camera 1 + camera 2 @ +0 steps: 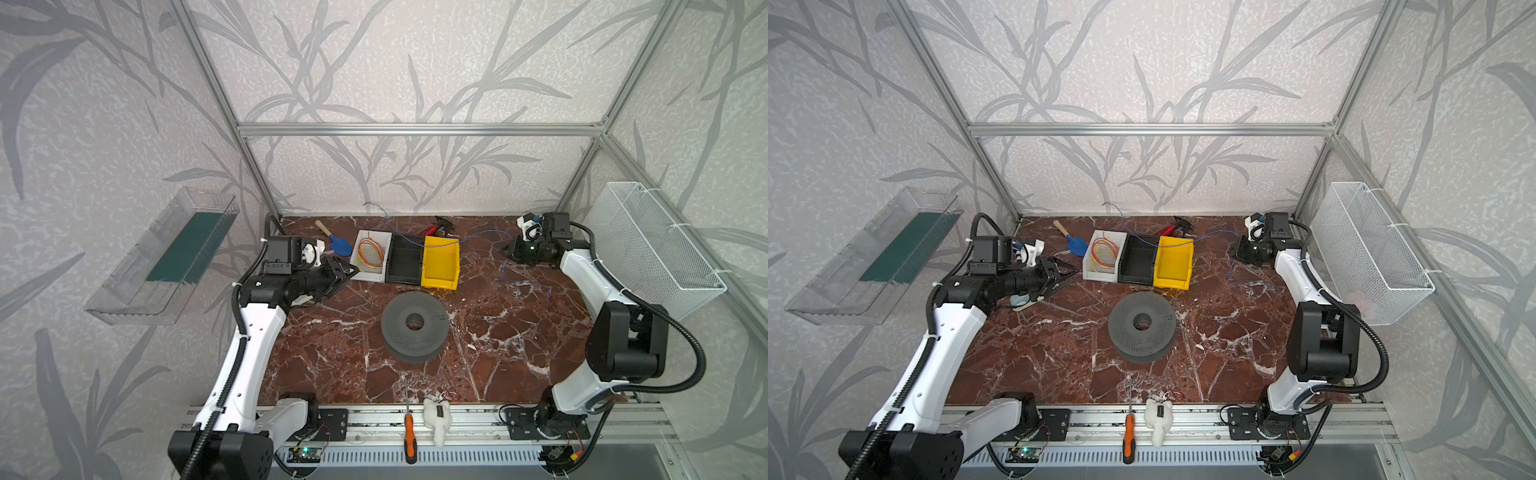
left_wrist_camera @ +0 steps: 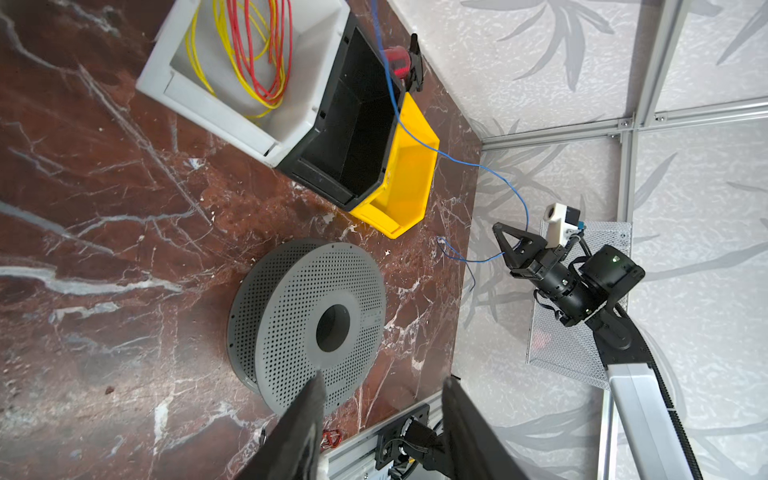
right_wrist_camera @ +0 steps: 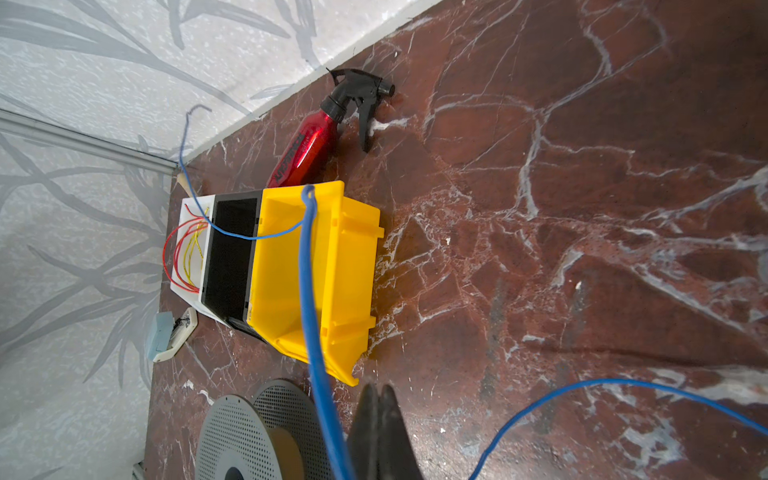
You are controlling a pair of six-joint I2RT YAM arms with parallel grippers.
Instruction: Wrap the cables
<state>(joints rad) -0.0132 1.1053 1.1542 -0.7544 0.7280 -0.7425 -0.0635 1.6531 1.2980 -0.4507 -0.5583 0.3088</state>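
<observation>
In both top views, the left gripper (image 1: 348, 272) is hovering at the left edge of the table, just beside the white bin (image 1: 365, 276). In the left wrist view its fingers (image 2: 309, 415) are standing spread with nothing between them.

Right of it, the white bin, a black bin (image 1: 405, 259) and a yellow bin (image 1: 440, 266) are sitting side by side in a row. A grey perforated spool (image 1: 397, 334) is lying flat in front of them, with no wire on it.

The blue wire (image 3: 306, 291) is rising against the back wall, draping across the bins and over the yellow bin's rim, and running on to the right gripper (image 3: 378, 395). Beyond that, loose loops (image 1: 521, 283) are lying on the table.

The right gripper's fingers are pressing together. The wire is meeting them from both sides, so they are probably pinching it.

Wrapping is only starting, with the wire gathered in one grip. The next move likely calls for lifting the wire clear of the bins and moving the left gripper over to the white and black bins.
</observation>
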